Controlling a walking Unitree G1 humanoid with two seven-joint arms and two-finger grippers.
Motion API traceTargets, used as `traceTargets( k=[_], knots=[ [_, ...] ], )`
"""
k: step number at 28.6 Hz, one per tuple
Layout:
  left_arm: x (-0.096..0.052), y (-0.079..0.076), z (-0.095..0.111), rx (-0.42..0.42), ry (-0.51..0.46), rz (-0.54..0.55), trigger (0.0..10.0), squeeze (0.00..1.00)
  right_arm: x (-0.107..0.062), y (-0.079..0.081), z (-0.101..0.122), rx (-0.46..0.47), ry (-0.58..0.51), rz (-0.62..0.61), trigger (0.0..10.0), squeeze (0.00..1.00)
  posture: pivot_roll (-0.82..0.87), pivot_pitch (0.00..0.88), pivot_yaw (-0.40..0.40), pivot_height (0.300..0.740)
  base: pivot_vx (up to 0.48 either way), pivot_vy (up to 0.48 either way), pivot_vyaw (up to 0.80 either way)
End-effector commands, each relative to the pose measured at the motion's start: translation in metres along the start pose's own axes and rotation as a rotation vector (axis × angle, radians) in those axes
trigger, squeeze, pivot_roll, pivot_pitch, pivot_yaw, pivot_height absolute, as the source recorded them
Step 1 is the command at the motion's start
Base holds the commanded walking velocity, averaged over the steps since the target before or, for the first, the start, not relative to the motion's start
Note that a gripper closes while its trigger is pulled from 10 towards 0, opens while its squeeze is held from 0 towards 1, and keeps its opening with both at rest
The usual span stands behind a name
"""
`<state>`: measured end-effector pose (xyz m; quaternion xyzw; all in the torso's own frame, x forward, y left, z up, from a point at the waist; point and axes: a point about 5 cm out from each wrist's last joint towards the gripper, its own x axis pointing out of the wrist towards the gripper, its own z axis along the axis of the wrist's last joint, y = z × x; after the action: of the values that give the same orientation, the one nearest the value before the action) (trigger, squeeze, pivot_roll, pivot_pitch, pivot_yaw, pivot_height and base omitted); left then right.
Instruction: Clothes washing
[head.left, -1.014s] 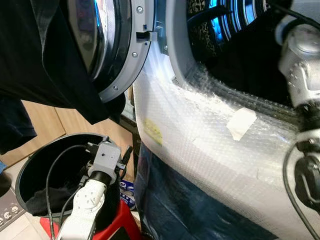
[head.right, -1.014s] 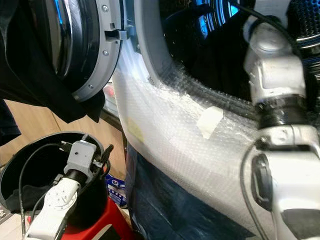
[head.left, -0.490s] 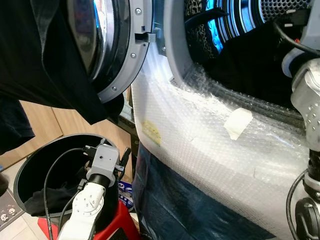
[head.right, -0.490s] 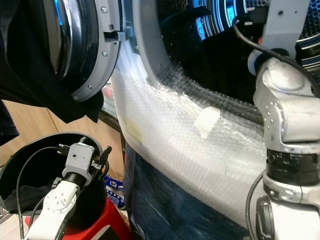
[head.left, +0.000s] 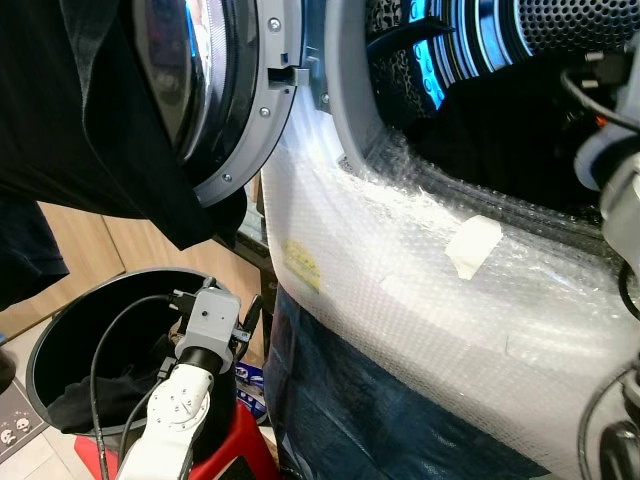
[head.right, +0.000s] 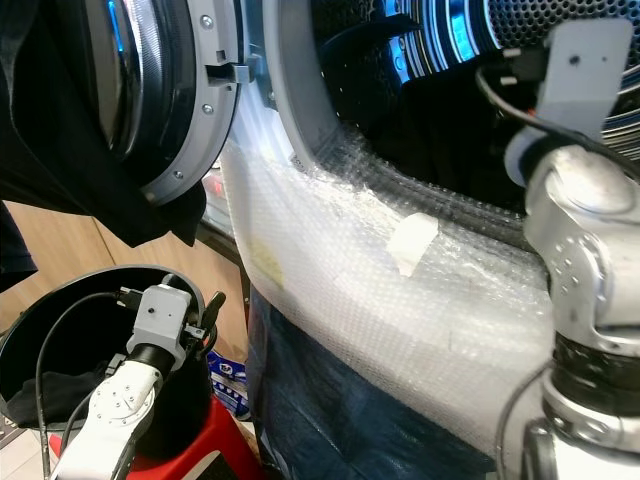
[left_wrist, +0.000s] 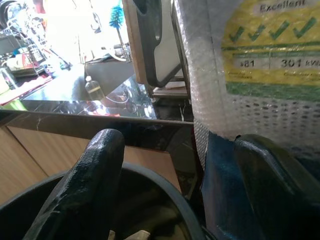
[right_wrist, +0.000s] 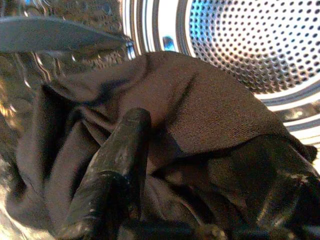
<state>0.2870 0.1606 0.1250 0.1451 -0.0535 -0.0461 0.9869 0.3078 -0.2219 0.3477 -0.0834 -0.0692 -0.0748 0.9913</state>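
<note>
The washing machine's front (head.left: 400, 300) is wrapped in bubble wrap, and its door (head.left: 240, 100) stands open at the left. A dark garment (head.left: 90, 120) hangs over the door. My right arm (head.right: 580, 200) reaches into the drum (right_wrist: 250, 40). There my right gripper (right_wrist: 215, 150) is open, its fingers (right_wrist: 120, 155) spread against a dark garment (right_wrist: 200, 100) lying inside. My left gripper (left_wrist: 180, 142) is open and holds nothing. It hovers at the rim of a black basket (head.left: 60, 330) with dark clothes (head.left: 90, 400) in it.
The basket rests on a red stool (head.left: 240, 445) close to the machine's lower front. A piece of tape (head.left: 472, 247) and a yellow label (head.left: 303, 265) stick to the bubble wrap. Wooden cabinets (head.left: 80, 250) and a dark counter (left_wrist: 100, 107) stand behind the basket.
My right arm has moved down and drawn back to the right, so less of it shows at the right. The left arm has hardly moved.
</note>
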Motion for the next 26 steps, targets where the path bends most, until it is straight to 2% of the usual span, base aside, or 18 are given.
traceTargets(
  k=[1,3,6,8,10,13,15,17,19,20,21,22,23,24,26],
  knots=[
    [0.000,0.000,0.005,0.011,-0.015,-0.013,10.0,0.00,-0.008,-0.010,0.002,0.013,-0.007,-0.012,10.0,0.00,-0.01,0.037,-0.061,0.740,0.000,0.000,0.00],
    [0.000,0.001,0.005,0.013,-0.015,-0.014,10.0,0.00,-0.015,-0.012,-0.001,0.028,-0.017,0.016,10.0,0.00,-0.01,0.039,-0.059,0.740,0.000,0.000,0.00],
    [0.000,0.001,0.005,0.017,-0.011,-0.020,10.0,0.00,-0.035,-0.002,0.003,0.104,-0.093,0.211,10.0,0.00,-0.02,0.033,-0.051,0.740,0.000,0.000,0.00],
    [0.000,0.000,0.005,0.019,-0.013,-0.029,10.0,0.00,-0.039,-0.001,0.002,0.092,-0.087,0.232,10.0,0.00,-0.02,0.029,-0.045,0.740,0.000,0.000,0.00],
    [0.000,-0.002,0.006,0.020,-0.018,-0.044,10.0,0.00,-0.049,-0.001,-0.008,-0.030,-0.005,0.301,10.0,0.00,-0.02,0.013,-0.039,0.740,0.000,0.000,0.00],
    [0.001,-0.001,0.006,0.022,-0.021,-0.048,10.0,0.00,-0.058,-0.003,-0.012,-0.097,-0.004,0.366,10.0,0.00,-0.02,0.000,-0.038,0.740,0.000,0.000,0.00],
    [0.001,-0.001,0.006,0.024,-0.022,-0.050,10.0,0.00,-0.061,-0.003,-0.012,-0.106,-0.011,0.387,10.0,0.00,-0.02,0.000,-0.038,0.740,0.000,0.000,0.00],
    [0.001,-0.001,0.007,0.024,-0.024,-0.053,10.0,0.00,-0.067,0.000,-0.007,-0.077,-0.069,0.448,10.0,0.00,-0.02,0.000,-0.038,0.740,0.000,0.000,0.00],
    [0.001,-0.002,0.007,0.026,-0.027,-0.060,10.0,0.00,-0.083,0.014,0.001,-0.024,-0.188,0.606,10.0,0.00,-0.02,0.000,-0.036,0.740,0.000,0.000,0.00],
    [0.001,-0.002,0.007,0.026,-0.027,-0.060,10.0,0.00,-0.083,0.014,0.001,-0.024,-0.188,0.606,10.0,0.00,-0.02,0.000,-0.036,0.740,0.000,0.000,0.00],
    [0.001,-0.002,0.007,0.027,-0.028,-0.061,10.0,0.00,-0.089,0.018,0.002,-0.003,-0.211,0.659,10.0,0.00,-0.02,0.000,-0.037,0.740,0.000,0.000,0.00],
    [0.001,-0.002,0.008,0.025,-0.034,-0.063,10.0,0.00,-0.099,0.029,0.003,0.013,-0.259,0.770,10.0,0.00,-0.02,0.000,-0.037,0.740,0.000,0.000,0.00],
    [0.001,-0.002,0.008,0.025,-0.034,-0.063,10.0,0.00,-0.099,0.029,0.003,0.013,-0.259,0.770,10.0,0.00,-0.02,0.000,-0.037,0.740,0.000,0.000,0.00],
    [0.002,-0.002,0.010,0.022,-0.042,-0.061,10.0,0.00,-0.109,0.038,0.005,0.028,-0.306,0.874,10.0,0.00,-0.02,0.000,-0.036,0.740,0.000,0.000,0.00],
    [0.003,-0.002,0.011,0.020,-0.049,-0.058,10.0,0.00,-0.115,0.042,0.008,0.082,-0.337,0.951,10.0,0.00,-0.02,0.000,-0.037,0.740,0.000,0.000,0.00]
  ],
)
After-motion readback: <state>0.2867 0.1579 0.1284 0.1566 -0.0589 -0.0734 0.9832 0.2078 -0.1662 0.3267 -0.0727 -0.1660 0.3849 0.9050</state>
